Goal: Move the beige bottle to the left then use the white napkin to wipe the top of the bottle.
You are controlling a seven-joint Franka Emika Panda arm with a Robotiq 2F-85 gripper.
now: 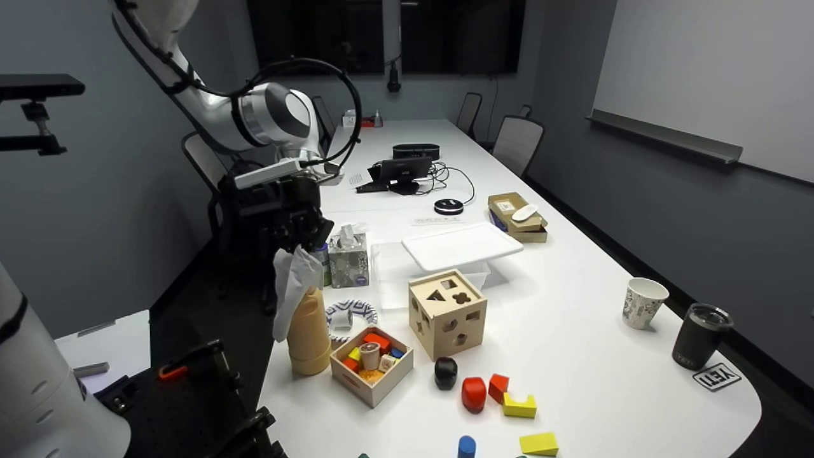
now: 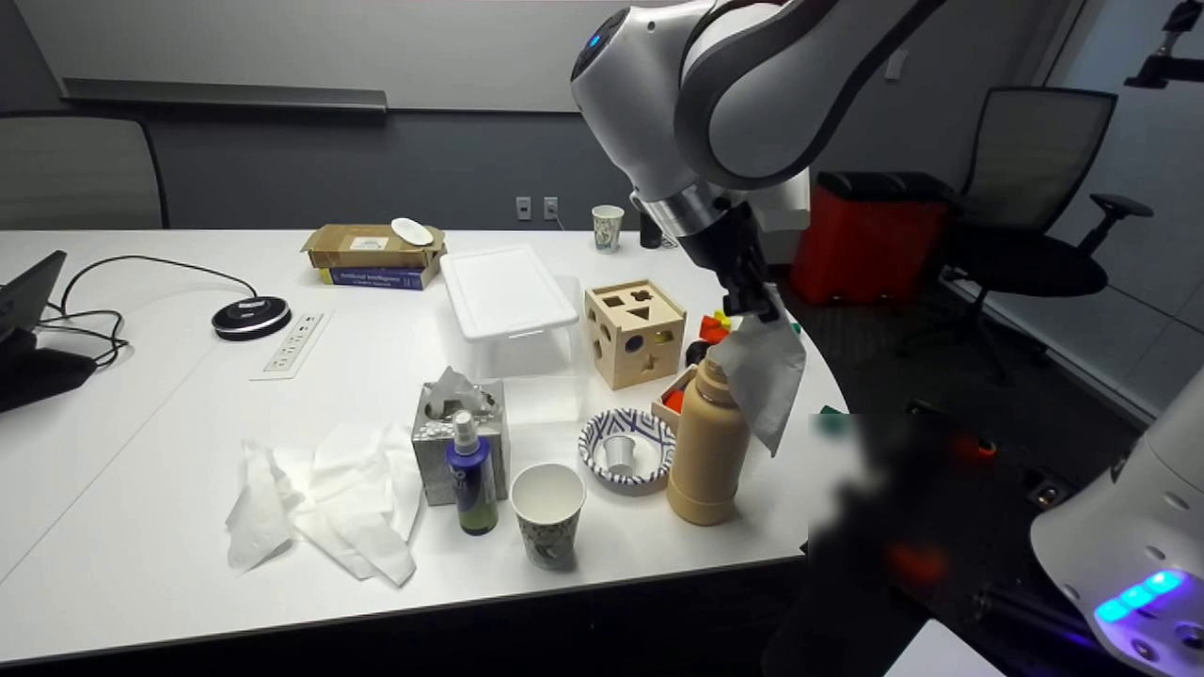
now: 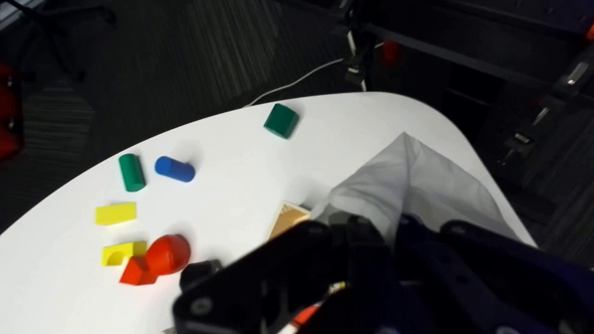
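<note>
Standing upright, beige bottle [image 2: 710,449], long axis vertical, neck upward.

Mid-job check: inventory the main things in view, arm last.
beige bottle: one, beige, on table
white napkin: one, white, in fingers
bowl: one, blue-white, beside bottle
wooden box: one, tan, beside bottle
sorter cube: one, tan, near box
plastic bin: one, clear, near cube
tissue box: one, grey, near bin
spray bottle: one, purple-green, near tissue box
crumpled sheets: count unclear, white, near tissue box
fingers: two, black, shut on napkin
arm: one, white, above table
</note>
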